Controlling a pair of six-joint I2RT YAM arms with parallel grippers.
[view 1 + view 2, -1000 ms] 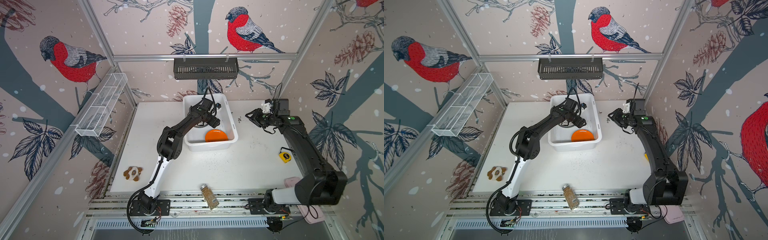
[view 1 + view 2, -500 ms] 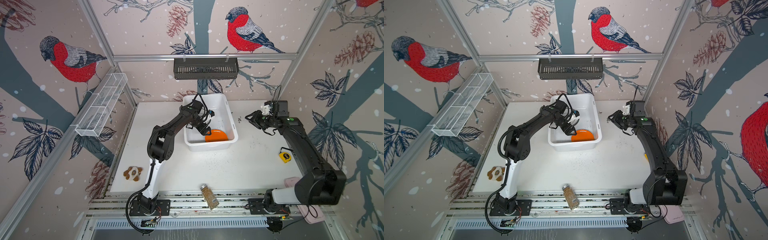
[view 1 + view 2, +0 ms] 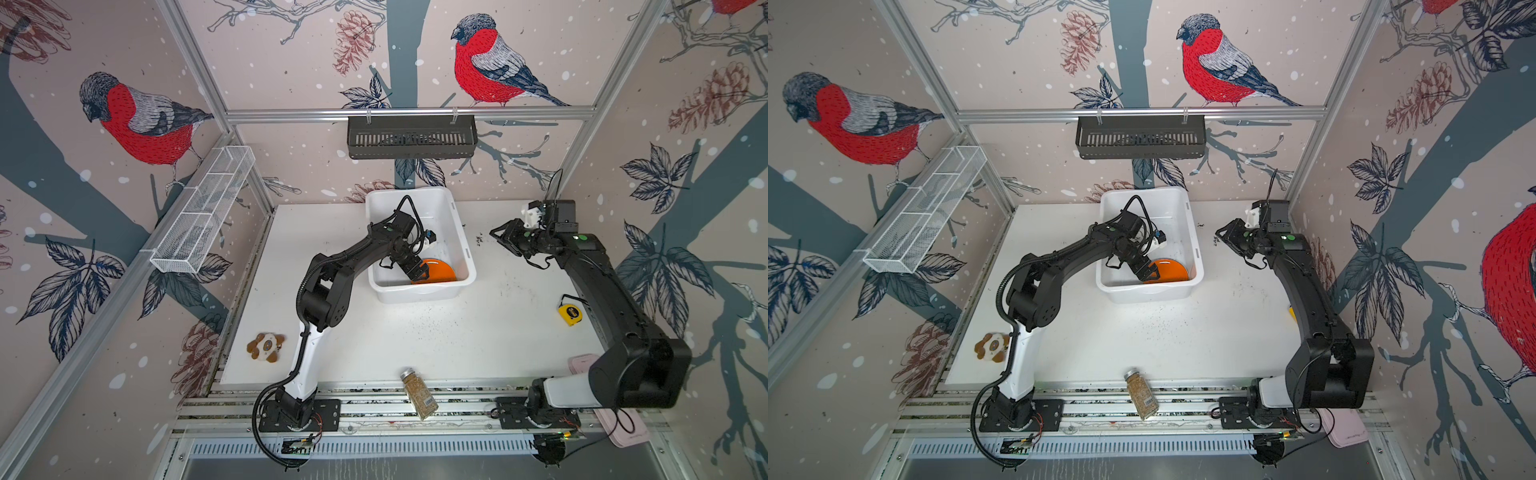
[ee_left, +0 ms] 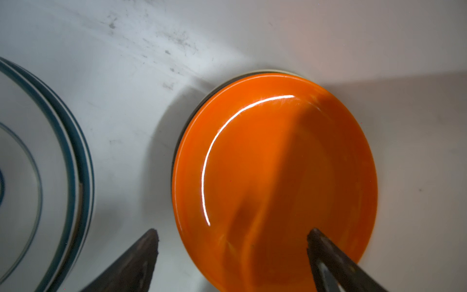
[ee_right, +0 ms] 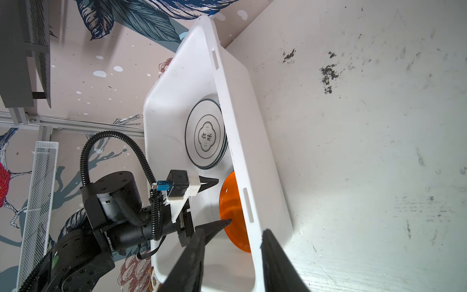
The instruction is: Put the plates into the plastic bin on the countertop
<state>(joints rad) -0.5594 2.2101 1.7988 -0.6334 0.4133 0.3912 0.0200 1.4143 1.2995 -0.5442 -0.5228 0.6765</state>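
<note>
Left fingers (image 4: 141, 257): spread, straddling orange plate (image 4: 265, 151) rim in plastic bin (image 3: 419, 293)
Right fingers (image 5: 194, 255): apart, empty
Exit: best straight up

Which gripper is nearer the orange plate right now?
Left. The left gripper is inside the plastic bin, fingers open over the orange plate; the right gripper hangs outside the bin, over the countertop.

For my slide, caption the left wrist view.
Open tool over an orange plate in a bin, beside a blue-rimmed plate.
</note>
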